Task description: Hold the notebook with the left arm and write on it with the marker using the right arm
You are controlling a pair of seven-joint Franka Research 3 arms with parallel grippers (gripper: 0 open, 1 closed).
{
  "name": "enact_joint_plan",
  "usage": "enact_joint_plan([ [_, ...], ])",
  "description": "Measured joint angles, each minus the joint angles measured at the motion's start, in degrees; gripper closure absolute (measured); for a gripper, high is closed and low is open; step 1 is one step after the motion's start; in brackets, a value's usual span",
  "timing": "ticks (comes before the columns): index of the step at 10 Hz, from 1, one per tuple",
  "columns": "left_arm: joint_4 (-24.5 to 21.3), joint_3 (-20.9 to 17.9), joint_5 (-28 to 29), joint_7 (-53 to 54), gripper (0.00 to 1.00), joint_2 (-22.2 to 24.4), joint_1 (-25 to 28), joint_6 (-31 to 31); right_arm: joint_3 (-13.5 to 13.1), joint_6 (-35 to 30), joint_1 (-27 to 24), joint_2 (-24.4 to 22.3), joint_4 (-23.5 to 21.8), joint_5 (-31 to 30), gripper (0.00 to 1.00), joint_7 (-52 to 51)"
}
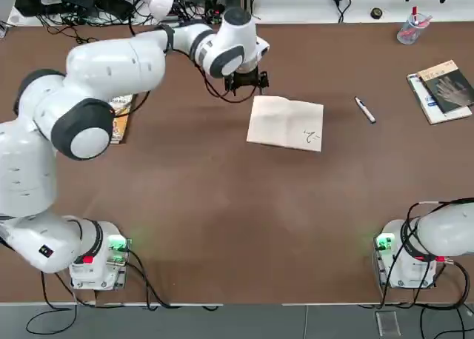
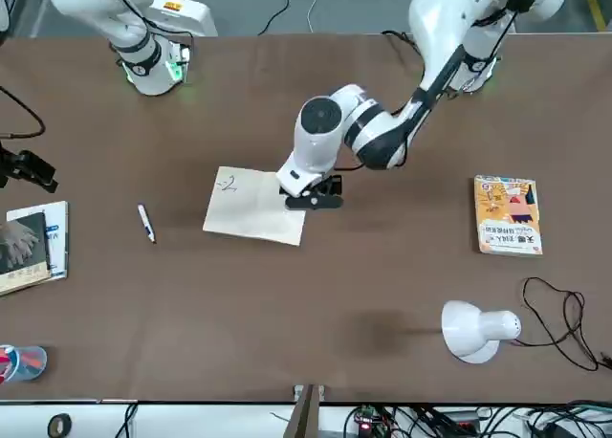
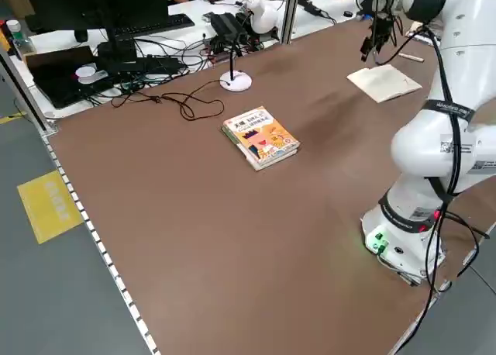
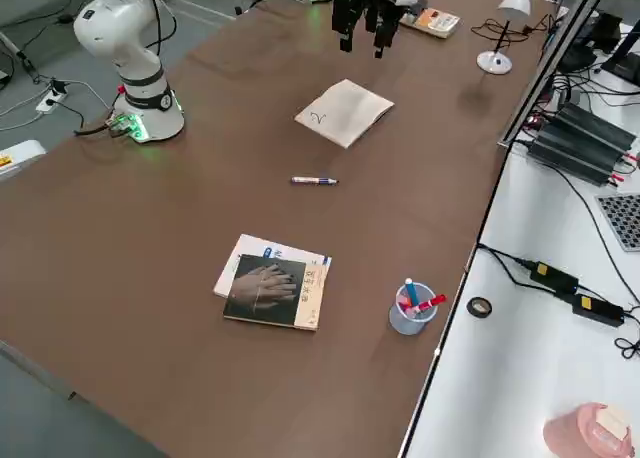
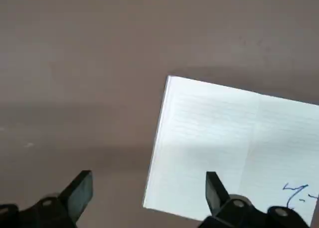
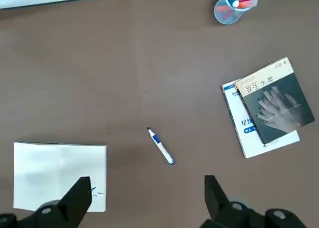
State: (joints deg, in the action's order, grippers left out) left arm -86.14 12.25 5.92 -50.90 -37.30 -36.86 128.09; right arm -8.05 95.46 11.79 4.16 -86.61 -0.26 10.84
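Notebook [image 1: 285, 123] lies open and flat on the brown table [image 1: 222, 220], just right of centre in the upper half of the top view, a small scribble near its lower right corner; my left gripper [image 1: 245, 81] hangs at its upper left corner, fingers spread apart and clamped on nothing; whether it touches the page I cannot tell. Marker [image 1: 364, 109] lies bare on the table to the right of the notebook, apart from it. My right gripper [image 6: 144, 198] shows in its own wrist view, fingers wide apart and empty; that arm's base sits at the lower right of the top view.
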Motion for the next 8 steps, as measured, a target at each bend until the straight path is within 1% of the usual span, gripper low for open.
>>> enact_joint_plan([
  [2,0.2,-0.2,0.6,-1.1,0.00,-1.8,-0.9,2.4,0.0,0.0,0.0,0.0,0.0,0.0,0.00,0.0],
  [3,0.2,-0.7,2.4,-2.3,0.00,-2.4,-1.7,2.9,0.0,0.0,0.0,0.0,0.0,0.0,0.00,0.0],
  [5,0.4,-1.9,6.4,-6.3,0.00,-3.3,-4.1,3.1,0.0,0.0,0.0,0.0,0.0,0.0,0.00,0.0],
  [8,0.9,-2.6,7.9,-8.5,0.00,-4.6,-5.9,3.2,-0.1,0.0,0.0,0.0,-0.1,0.0,0.00,0.0],
])
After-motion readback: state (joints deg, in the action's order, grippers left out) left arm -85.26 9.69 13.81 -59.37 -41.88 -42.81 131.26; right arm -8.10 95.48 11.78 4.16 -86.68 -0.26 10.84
